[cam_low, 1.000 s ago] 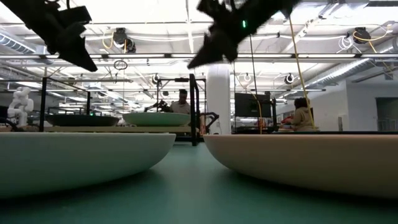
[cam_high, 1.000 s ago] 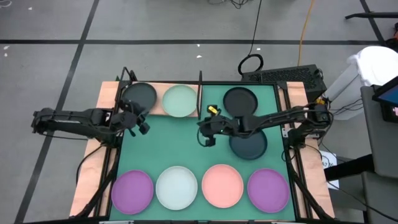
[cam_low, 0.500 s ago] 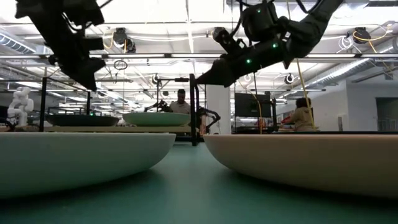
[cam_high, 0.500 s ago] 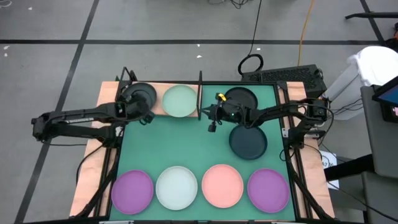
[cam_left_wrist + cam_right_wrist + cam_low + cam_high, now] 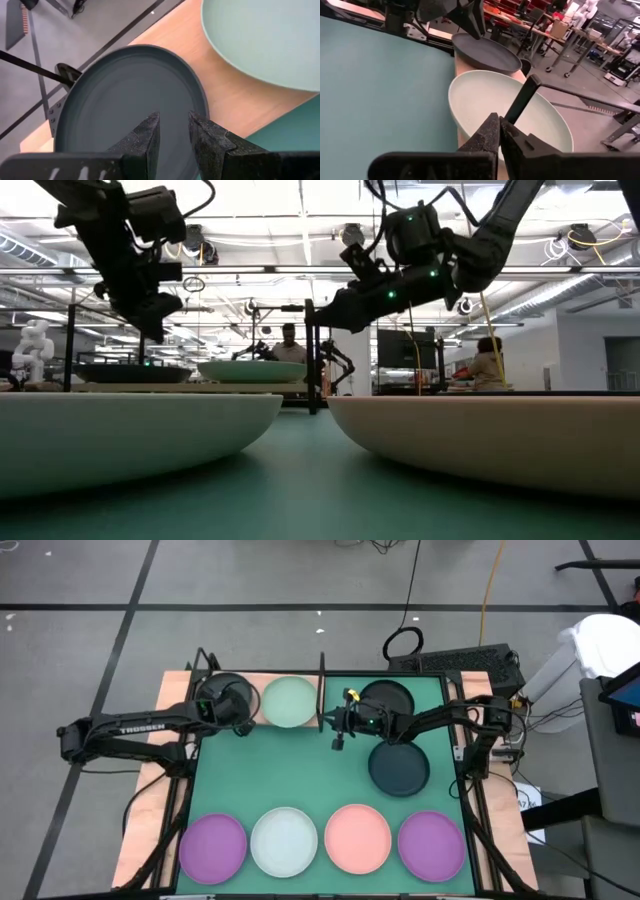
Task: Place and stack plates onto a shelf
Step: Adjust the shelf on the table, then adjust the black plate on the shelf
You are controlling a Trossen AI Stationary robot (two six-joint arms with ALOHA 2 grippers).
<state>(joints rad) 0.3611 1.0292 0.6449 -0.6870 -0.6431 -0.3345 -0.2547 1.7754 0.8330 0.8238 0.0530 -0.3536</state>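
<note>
The shelf (image 5: 255,715), a wooden board in a black frame, stands at the table's far left and carries a dark plate (image 5: 222,692) and a pale green plate (image 5: 290,702). My left gripper (image 5: 235,720) (image 5: 174,125) hovers over the dark plate's near right part, its fingers a narrow gap apart and empty. My right gripper (image 5: 334,726) (image 5: 500,122) is shut and empty, in the air just right of the shelf's right post (image 5: 520,102), pointing at the green plate (image 5: 505,107). Two more dark plates (image 5: 387,698) (image 5: 400,768) lie on the mat.
Along the green mat's (image 5: 290,770) near edge lies a row of plates: purple (image 5: 212,848), white-blue (image 5: 284,842), pink (image 5: 358,838), purple (image 5: 432,845). The shelf's black posts (image 5: 310,355) rise beside my right gripper. People sit in the room beyond the table.
My left gripper moved toward the far edge and came down over the dark plate on the shelf. My right gripper moved toward the far edge and lowered, ending beside the shelf's right post. No plate has moved.
</note>
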